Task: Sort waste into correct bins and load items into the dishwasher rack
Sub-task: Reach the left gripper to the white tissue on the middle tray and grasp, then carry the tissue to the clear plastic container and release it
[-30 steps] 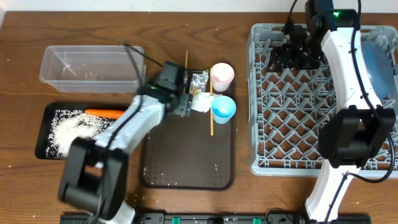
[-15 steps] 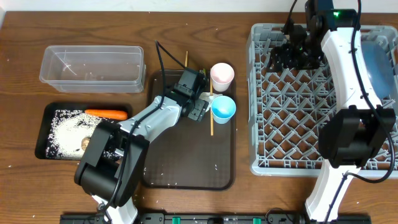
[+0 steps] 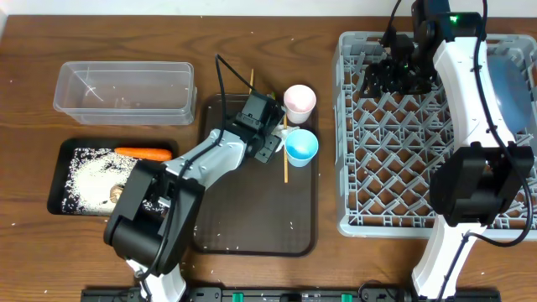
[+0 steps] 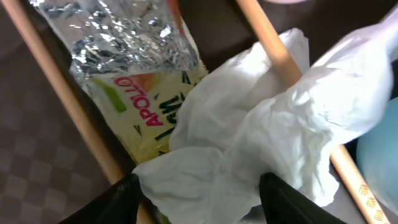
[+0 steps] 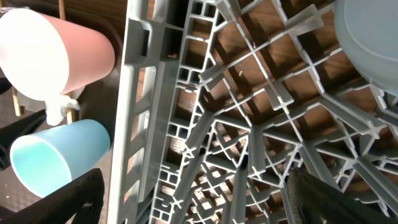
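Observation:
A crumpled white tissue (image 4: 261,143) lies on a silver-and-yellow wrapper (image 4: 137,68) between two chopsticks (image 4: 68,106). My left gripper (image 4: 199,199) is open, one finger on each side of the tissue, which fills the gap. From overhead the left gripper (image 3: 270,138) sits on the brown serving tray (image 3: 252,218), beside the pale pink cup (image 3: 299,101) and the light-blue cup (image 3: 301,146). My right gripper (image 3: 398,75) hangs open and empty over the far left part of the dishwasher rack (image 3: 403,168). A large blue bowl (image 3: 512,75) rests in the rack's far right corner.
The clear tub (image 3: 126,91) stands at the far left. In front of it the black tray (image 3: 59,176) holds rice (image 3: 92,176) and a carrot (image 3: 143,153). In the right wrist view the rack wall (image 5: 143,93) separates both cups from the right gripper (image 5: 208,205).
My left gripper swung right across the serving tray onto the tissue, and its jaws have narrowed around it. The right arm has not moved.

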Tool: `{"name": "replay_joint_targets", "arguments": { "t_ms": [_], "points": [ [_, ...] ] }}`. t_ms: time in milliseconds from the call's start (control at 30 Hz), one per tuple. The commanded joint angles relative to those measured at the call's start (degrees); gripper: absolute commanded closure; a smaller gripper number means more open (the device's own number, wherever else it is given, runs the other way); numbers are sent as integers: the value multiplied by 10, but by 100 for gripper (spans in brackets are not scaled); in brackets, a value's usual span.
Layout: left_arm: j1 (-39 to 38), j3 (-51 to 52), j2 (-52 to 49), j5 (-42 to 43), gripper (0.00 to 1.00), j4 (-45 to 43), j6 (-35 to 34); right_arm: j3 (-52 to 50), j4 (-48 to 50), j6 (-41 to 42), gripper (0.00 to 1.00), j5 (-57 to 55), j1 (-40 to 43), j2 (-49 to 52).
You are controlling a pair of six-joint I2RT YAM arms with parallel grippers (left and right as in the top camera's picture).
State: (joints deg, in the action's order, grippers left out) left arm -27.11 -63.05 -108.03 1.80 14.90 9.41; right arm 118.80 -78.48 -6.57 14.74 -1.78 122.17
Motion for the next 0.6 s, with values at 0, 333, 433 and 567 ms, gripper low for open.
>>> {"name": "replay_joint_targets", "arguments": {
  "t_ms": [0, 333, 433, 567],
  "points": [
    [0, -6, -7, 19, 34, -2, 24, 3, -2, -8, 13, 0, -5, -19],
    [0, -6, -17, 36, 42, -6, 41, 3, -7, -8, 13, 0, -5, -19],
    [0, -6, -17, 36, 85, -6, 40, 3, -7, -8, 13, 0, -5, -19],
    [0, -6, -11, 32, 94, -7, 32, 3, -8, -8, 13, 0, -5, -19]
  ]
}}
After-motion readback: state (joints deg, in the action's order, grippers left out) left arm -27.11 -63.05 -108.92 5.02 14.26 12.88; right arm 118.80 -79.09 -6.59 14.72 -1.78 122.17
